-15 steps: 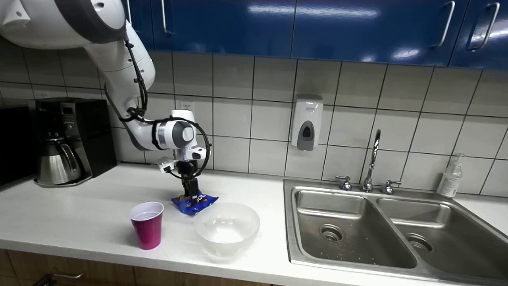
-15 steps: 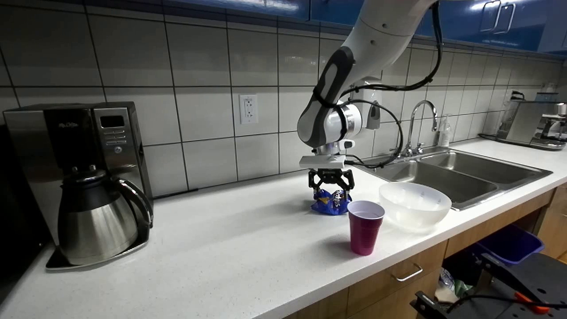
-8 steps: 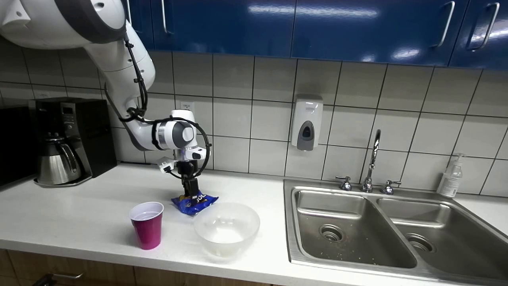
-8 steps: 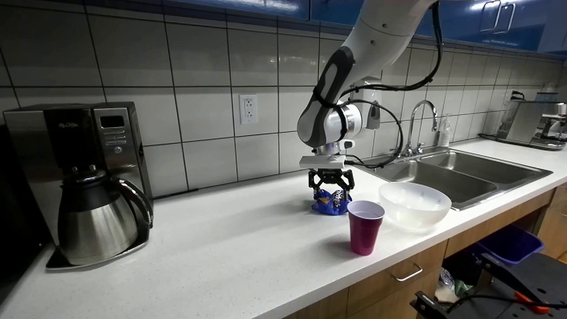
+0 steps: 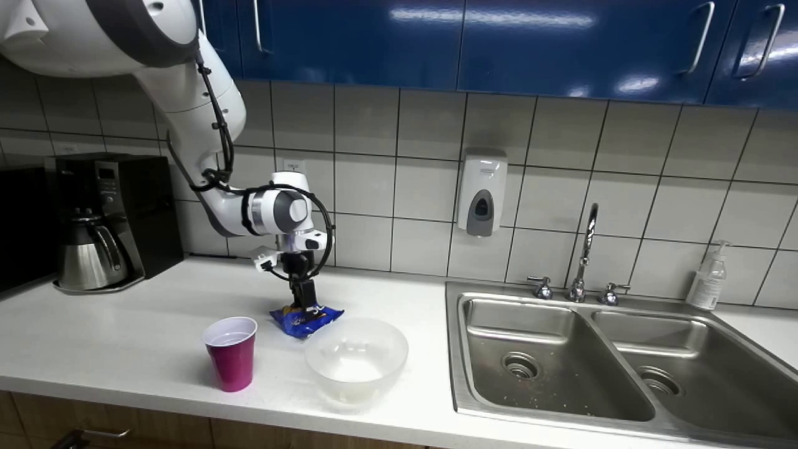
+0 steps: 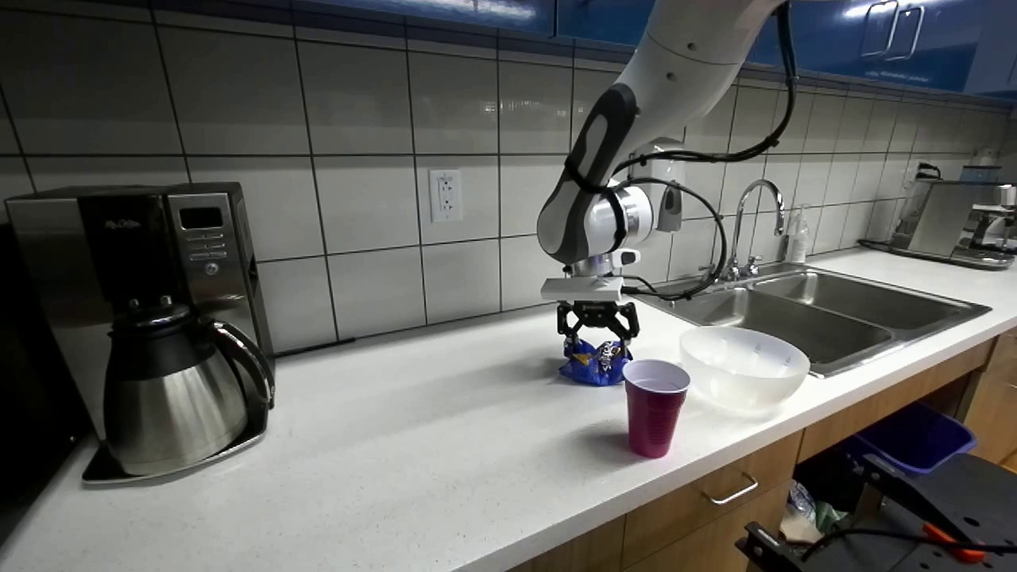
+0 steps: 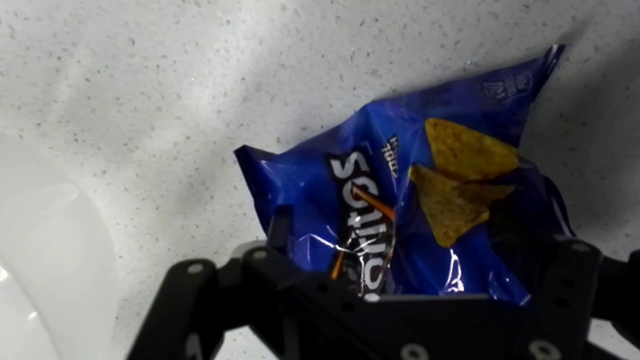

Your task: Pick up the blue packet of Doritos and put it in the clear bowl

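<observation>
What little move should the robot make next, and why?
Probably close the pincer gently: its jaws stand apart with the middle of the blue packet between them, and the packet lies on the counter, not in the clear bowl.

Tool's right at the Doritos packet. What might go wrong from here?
The tool stands open over the blue Doritos packet, whose glossy, crinkled film might slip when gripped.
The clear bowl stands close by, so a low sideways move might knock its rim.
</observation>
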{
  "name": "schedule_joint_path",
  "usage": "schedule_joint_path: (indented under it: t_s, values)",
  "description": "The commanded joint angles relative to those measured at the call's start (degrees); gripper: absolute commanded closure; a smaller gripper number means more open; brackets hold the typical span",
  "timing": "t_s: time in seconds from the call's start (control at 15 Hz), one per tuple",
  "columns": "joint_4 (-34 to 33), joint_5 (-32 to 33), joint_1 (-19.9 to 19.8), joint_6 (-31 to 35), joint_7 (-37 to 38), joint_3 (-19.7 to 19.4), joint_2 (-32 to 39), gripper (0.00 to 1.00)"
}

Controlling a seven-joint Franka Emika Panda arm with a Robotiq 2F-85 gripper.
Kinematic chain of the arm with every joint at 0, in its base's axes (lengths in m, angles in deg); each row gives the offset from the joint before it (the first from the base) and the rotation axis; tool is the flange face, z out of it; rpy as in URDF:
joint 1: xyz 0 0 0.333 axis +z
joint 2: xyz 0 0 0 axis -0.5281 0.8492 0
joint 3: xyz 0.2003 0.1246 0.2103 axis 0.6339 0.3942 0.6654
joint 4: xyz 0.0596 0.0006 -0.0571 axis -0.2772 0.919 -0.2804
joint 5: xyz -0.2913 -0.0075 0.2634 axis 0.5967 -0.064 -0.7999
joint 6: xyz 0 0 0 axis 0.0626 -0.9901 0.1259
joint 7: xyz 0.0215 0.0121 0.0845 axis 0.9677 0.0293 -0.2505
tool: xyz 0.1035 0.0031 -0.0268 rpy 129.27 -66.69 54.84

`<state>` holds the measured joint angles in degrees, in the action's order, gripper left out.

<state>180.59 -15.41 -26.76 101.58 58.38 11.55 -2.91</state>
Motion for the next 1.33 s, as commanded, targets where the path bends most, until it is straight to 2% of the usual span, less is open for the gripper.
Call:
schedule_joint_path:
  t_s: [0.0, 0.07, 0.13, 0.2, 0.27, 0.47, 0.8, 0.93, 1.27]
  values:
    - [-0.86, -0.20, 0.15, 1.04, -0.36, -0.54, 0.62, 0.00]
    - [-0.91, -0.27, 0.12, 1.23, -0.41, -0.50, 0.68, 0.00]
    - [-0.89, -0.34, 0.13, 1.47, -0.41, -0.44, 0.73, 0.25]
    - [-0.79, -0.43, 0.15, 1.69, -0.36, -0.40, 0.69, 0.26]
    - [-0.73, -0.46, 0.15, 1.86, -0.38, -0.38, 0.67, 0.32]
    - [-0.66, -0.48, 0.35, 2.54, 0.00, -0.55, 0.56, 0.58]
    - [-0.99, -0.84, 0.03, 3.45, -0.17, -0.51, 0.62, 0.95]
    - [-1.21, -0.86, 0.09, 3.34, 0.05, -0.66, 0.78, 1.00]
    - [-1.46, -1.27, -0.58, 2.68, -0.57, -0.88, -1.87, 1.00]
